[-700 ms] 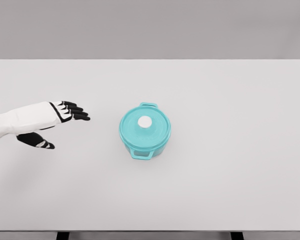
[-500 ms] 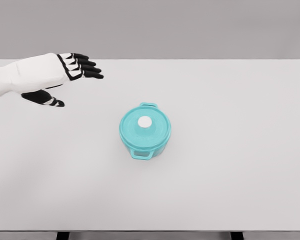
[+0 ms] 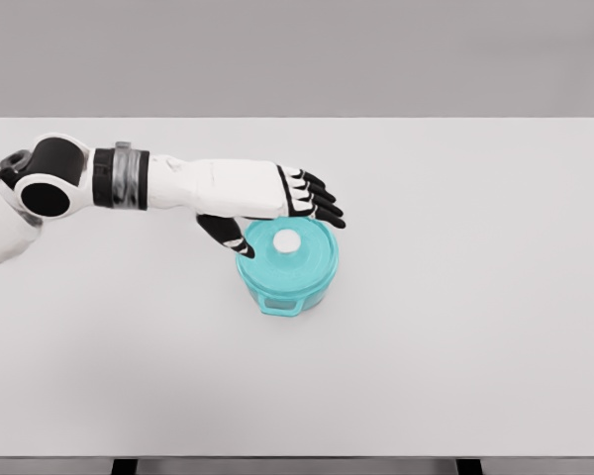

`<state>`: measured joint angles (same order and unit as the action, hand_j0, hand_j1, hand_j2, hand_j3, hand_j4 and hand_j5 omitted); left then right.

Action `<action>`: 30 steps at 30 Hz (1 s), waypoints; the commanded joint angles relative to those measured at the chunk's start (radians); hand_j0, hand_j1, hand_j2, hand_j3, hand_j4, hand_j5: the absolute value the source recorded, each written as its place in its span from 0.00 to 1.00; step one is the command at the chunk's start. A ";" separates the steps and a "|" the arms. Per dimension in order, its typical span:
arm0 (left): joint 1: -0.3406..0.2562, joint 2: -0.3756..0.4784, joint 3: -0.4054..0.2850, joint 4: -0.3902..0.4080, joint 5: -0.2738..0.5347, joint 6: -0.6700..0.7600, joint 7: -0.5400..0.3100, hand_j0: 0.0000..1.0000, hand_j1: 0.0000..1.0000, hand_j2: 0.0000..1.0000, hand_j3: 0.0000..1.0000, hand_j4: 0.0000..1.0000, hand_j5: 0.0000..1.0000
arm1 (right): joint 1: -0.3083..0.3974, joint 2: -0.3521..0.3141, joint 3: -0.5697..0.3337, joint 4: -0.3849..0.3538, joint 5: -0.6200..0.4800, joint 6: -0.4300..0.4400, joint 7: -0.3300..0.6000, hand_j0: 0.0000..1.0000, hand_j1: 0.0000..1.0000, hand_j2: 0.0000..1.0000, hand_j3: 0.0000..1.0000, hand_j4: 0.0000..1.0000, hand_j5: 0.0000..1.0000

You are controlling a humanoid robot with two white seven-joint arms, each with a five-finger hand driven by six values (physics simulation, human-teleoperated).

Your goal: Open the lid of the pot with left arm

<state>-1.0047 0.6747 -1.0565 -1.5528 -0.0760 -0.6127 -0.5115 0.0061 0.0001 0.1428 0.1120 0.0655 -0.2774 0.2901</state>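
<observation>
I see my left hand (image 3: 277,198) open, fingers spread, above the far edge of the teal pot (image 3: 287,265); its lid (image 3: 289,252) sits closed at center frame.

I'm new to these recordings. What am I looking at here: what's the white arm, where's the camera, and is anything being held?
This is a simulator's render, seen from a camera on a humanoid robot's head, looking down at a white table. The white arm coming in from the left is the robot's left arm; its left hand has black fingers, spread open above the far edge of a teal pot. The lid, with a white knob, is on the pot. Nothing is held. The right arm is not in view.
</observation>
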 commanded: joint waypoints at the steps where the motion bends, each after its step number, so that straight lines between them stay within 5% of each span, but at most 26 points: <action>1: -0.002 -0.032 -0.031 0.034 0.004 0.002 -0.047 1.00 1.00 1.00 1.00 1.00 1.00 | 0.000 0.000 0.000 0.000 0.001 0.000 0.001 1.00 1.00 1.00 1.00 1.00 1.00; 15: -0.048 -0.115 -0.056 0.212 -0.008 0.002 -0.074 1.00 1.00 1.00 1.00 1.00 1.00 | 0.000 0.000 0.000 0.000 0.001 0.000 0.000 1.00 1.00 1.00 1.00 1.00 1.00; 23: -0.040 -0.126 -0.085 0.227 -0.027 0.002 -0.081 1.00 1.00 1.00 1.00 1.00 1.00 | 0.000 0.000 0.000 0.000 0.001 0.000 0.000 1.00 1.00 1.00 1.00 1.00 1.00; 26: -0.040 -0.127 -0.088 0.227 -0.027 0.002 -0.081 0.80 0.80 0.80 0.80 0.80 0.80 | 0.000 0.000 0.000 0.000 0.001 0.000 0.000 1.00 1.00 1.00 1.00 1.00 1.00; 30: -0.035 -0.126 -0.092 0.227 -0.027 0.002 -0.081 0.69 0.69 0.69 0.69 0.69 0.69 | 0.000 0.000 0.000 0.000 0.001 0.000 0.000 1.00 1.00 1.00 1.00 1.00 1.00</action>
<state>-1.0385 0.5487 -1.1457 -1.3258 -0.1001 -0.6090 -0.5900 0.0061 0.0001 0.1428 0.1120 0.0655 -0.2773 0.2902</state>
